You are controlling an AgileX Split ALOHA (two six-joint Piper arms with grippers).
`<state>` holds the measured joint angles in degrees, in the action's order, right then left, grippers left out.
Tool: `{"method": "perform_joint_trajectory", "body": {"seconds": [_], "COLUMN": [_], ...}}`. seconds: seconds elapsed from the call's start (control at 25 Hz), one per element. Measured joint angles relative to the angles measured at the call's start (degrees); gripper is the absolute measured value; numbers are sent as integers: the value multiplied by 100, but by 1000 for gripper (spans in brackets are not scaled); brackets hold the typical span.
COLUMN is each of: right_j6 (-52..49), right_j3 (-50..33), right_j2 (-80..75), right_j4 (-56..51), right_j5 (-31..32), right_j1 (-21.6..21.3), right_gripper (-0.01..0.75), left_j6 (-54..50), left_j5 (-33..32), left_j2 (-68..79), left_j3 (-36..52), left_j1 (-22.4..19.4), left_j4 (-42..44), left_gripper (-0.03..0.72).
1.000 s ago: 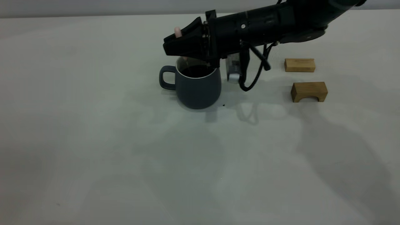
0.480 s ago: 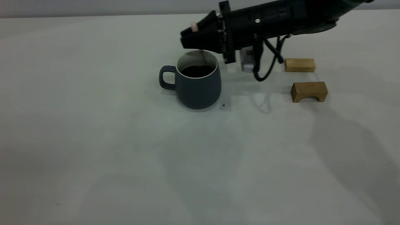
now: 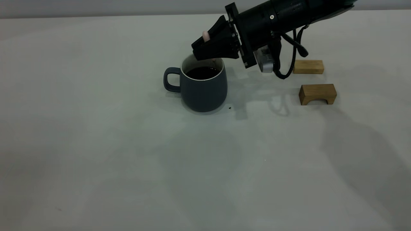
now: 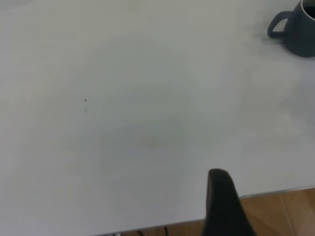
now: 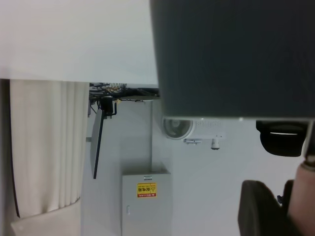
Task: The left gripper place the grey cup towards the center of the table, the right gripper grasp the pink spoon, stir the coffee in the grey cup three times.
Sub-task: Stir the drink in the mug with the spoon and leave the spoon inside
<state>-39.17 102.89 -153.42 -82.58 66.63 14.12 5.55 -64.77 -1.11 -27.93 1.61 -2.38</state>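
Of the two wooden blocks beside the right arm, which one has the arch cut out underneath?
The nearer wooden block, farther from the right hand: its underside has a curved notch. The plain block behind it is a solid rectangle, partly behind the arm's cable.

The table [image 3: 96, 144] bears the grey cup [image 3: 203, 93] and two wooden blocks [image 3: 317, 93].

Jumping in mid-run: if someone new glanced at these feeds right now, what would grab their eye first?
Most likely the right gripper, reaching in from the exterior view's upper right and shut on the pink spoon, whose handle tip pokes up above the fingers. It hangs over the far rim of the grey cup, which stands mid-table with dark coffee inside. Two tan wooden blocks sit to the cup's right.
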Motion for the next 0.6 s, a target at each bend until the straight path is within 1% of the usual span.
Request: {"method": "perform_joint_trajectory", "body": {"seconds": [0.12, 0.32, 0.48, 0.6], "right_j6": [-123, -90, 651, 1147], "right_j3": [0, 0, 0, 0], "right_j2": [0, 0, -58, -82], "right_j4": [-92, -849, -1359, -1488], "right_j5": [-3, -3, -3, -39], "right_j1": [147, 373, 366, 319], "right_gripper": [105, 105, 105, 105], "left_j6": [0, 0, 0, 0], "left_j5": [0, 0, 0, 0], "left_j2": [0, 0, 0, 0], "left_j3": [0, 0, 0, 0], "left_j1": [0, 0, 0, 0], "left_j4": [0, 0, 0, 0], "left_gripper": [519, 519, 519, 519]}}
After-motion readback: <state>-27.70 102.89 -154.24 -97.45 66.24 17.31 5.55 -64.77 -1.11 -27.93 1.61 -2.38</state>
